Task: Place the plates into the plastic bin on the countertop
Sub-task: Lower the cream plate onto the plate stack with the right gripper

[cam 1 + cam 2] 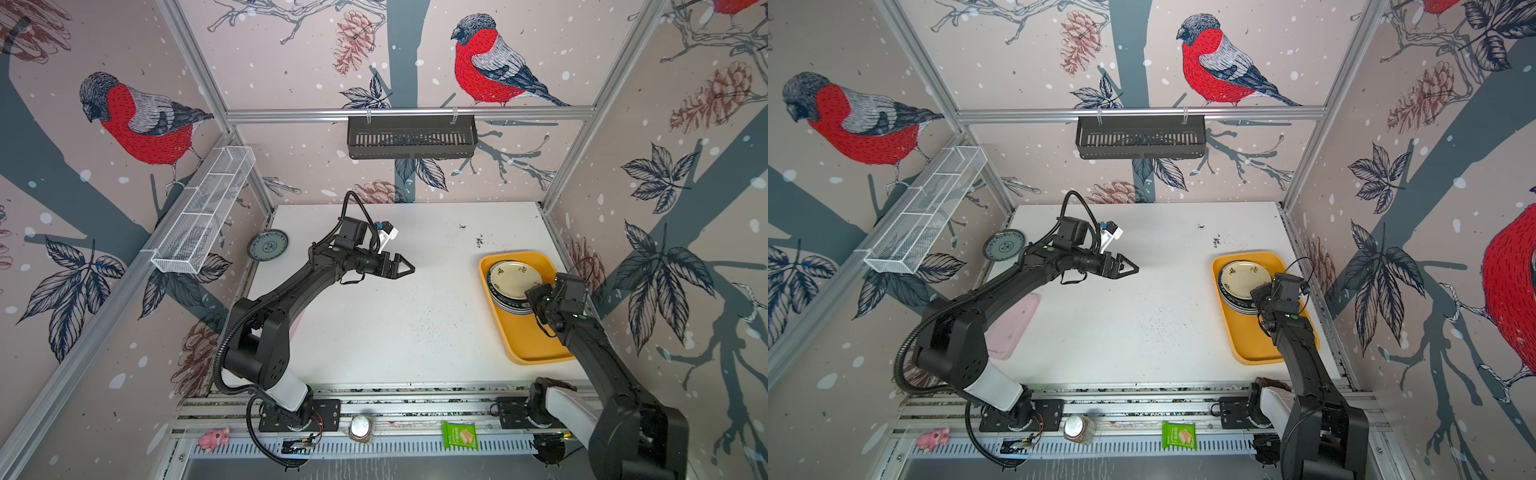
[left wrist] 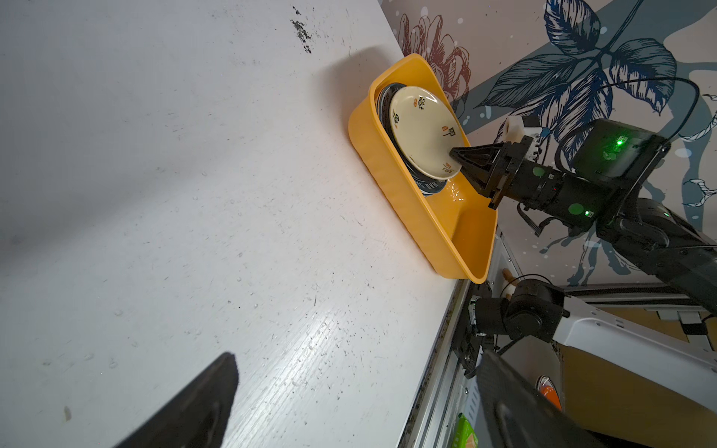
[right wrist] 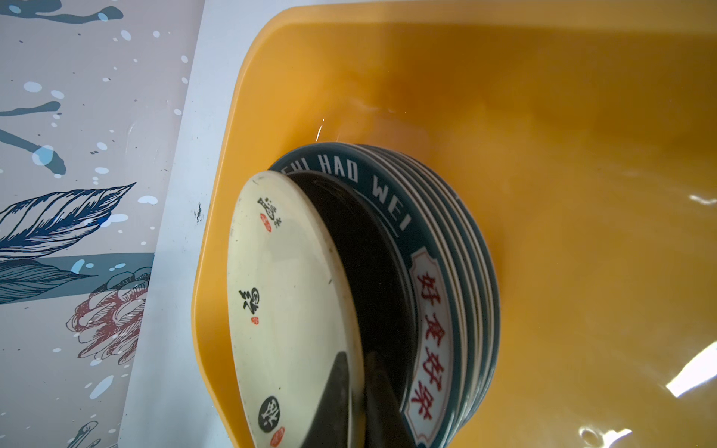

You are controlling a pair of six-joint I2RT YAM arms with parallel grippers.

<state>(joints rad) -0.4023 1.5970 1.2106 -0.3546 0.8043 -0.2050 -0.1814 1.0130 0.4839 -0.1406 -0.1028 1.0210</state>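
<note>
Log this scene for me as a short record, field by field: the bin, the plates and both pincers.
bin: yellow bin, right side of table
in bin: stack of plates at its far end, cream plate on top, tilted
outside bin: blue plate, by the table's far left edge
right pincer: shut on cream plate's rim
left pincer: open, empty, over mid-table

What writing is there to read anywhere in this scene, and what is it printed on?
"HAO WEI": white capitals on the dark rim of the green-rimmed plate; the letters before it are hidden.
Red Chinese characters further along that rim: the first looks like "好", the rest are unclear.
Black brush characters with red seals on the cream plate: too stylised to read.
Print on the green packet: too small to read.
</note>
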